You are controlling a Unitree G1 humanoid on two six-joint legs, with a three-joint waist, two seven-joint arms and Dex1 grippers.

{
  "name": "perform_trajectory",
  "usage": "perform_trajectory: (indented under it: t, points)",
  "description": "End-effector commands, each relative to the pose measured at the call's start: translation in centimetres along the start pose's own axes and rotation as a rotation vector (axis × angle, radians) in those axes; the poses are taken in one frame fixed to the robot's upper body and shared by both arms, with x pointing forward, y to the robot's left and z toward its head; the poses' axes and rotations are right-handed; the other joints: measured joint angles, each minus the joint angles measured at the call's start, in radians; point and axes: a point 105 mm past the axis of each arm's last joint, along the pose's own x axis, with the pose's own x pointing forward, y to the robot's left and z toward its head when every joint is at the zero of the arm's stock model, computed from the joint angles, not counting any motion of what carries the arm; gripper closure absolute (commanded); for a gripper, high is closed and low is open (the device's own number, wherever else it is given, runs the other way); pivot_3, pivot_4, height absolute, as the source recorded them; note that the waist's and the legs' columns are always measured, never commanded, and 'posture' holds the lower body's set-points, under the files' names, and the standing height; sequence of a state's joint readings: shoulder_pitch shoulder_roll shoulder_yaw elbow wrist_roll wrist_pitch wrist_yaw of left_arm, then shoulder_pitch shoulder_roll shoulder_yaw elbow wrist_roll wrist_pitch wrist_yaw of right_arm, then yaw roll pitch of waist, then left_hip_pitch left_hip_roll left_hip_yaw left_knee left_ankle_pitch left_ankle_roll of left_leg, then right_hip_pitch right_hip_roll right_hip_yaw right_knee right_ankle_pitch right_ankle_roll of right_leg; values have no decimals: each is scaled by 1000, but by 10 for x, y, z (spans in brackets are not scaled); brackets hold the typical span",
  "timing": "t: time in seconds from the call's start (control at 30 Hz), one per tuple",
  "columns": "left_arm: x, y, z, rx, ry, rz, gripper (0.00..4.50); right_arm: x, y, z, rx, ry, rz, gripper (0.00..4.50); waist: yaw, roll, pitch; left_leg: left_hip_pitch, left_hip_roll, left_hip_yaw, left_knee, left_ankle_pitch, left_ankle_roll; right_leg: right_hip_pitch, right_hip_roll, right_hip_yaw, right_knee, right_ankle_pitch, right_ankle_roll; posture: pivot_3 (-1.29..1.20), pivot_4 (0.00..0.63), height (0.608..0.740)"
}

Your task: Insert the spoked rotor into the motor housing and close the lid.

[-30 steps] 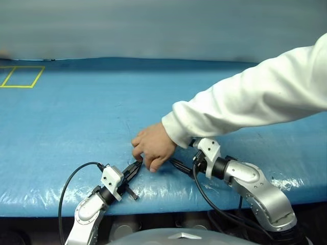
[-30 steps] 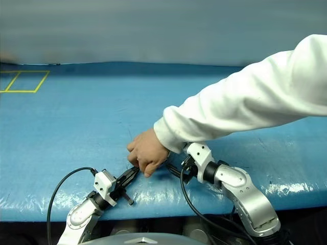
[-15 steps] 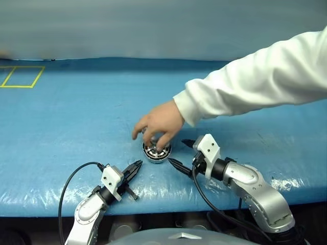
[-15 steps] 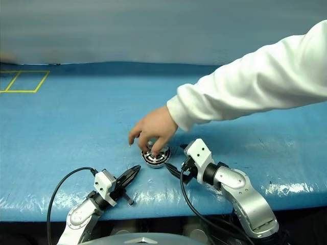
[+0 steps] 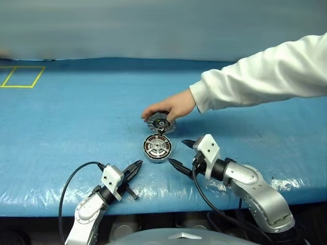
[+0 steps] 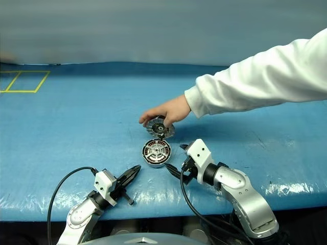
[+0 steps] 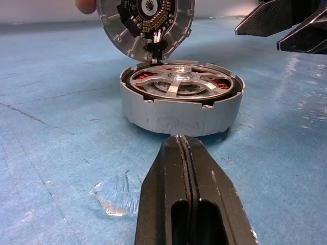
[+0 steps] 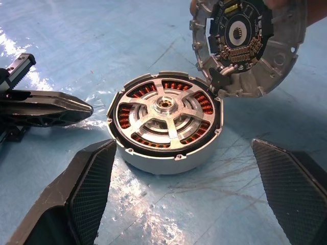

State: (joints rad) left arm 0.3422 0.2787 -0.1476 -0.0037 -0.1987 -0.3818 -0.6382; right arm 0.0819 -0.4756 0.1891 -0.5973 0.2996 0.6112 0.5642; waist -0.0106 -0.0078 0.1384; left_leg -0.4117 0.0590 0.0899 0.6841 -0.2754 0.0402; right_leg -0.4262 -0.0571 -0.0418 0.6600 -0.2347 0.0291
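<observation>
A person's hand (image 5: pixel 171 108) tilts the lid (image 8: pixel 249 48) up off the motor housing (image 8: pixel 166 125), spoked rotor (image 8: pixel 164 113) inside; left end effector (image 5: pixel 137 167) clenched, right end effector (image 5: pixel 180 154) released.

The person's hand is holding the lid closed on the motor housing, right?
Not quite. The person's hand is holding the lid open, tilted up off the motor housing. The right wrist view shows the spoked rotor uncovered inside.

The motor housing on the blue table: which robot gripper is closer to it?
Right. The right gripper sits open just beside the motor housing; the left gripper waits shut, slightly farther back.
</observation>
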Motion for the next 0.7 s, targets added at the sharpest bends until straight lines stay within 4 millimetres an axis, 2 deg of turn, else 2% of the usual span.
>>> perform_trajectory:
  t: [0.03, 0.43, 0.53, 0.7]
  points:
    - [0, -1, 2, 5, -5, -6, 4500, 0, 1, 10, -22, -48, 5, 40, 0, 0, 0, 0, 0, 0, 0, 0, 0, 0, 0, 0, 0, 0, 0, 0, 150, 740]
    - [3, 0, 5, 23, -14, -3, 4500, -2, -3, 8, -20, -40, -6, 40, 0, 0, 0, 0, 0, 0, 0, 0, 0, 0, 0, 0, 0, 0, 0, 0, 150, 740]
    - [4, 1, 6, 29, -19, 2, 4500, -3, -10, 7, -22, -29, -26, 666, 0, 0, 0, 0, 0, 0, 0, 0, 0, 1, 0, 0, 0, 0, 0, 0, 150, 740]
    - [4, 1, 7, 33, -24, 14, 4500, -5, -35, 4, -56, 40, -114, 2331, 0, 0, 0, 0, 0, 0, 1, 0, 0, 1, 0, 0, 0, 1, 0, 0, 150, 740]
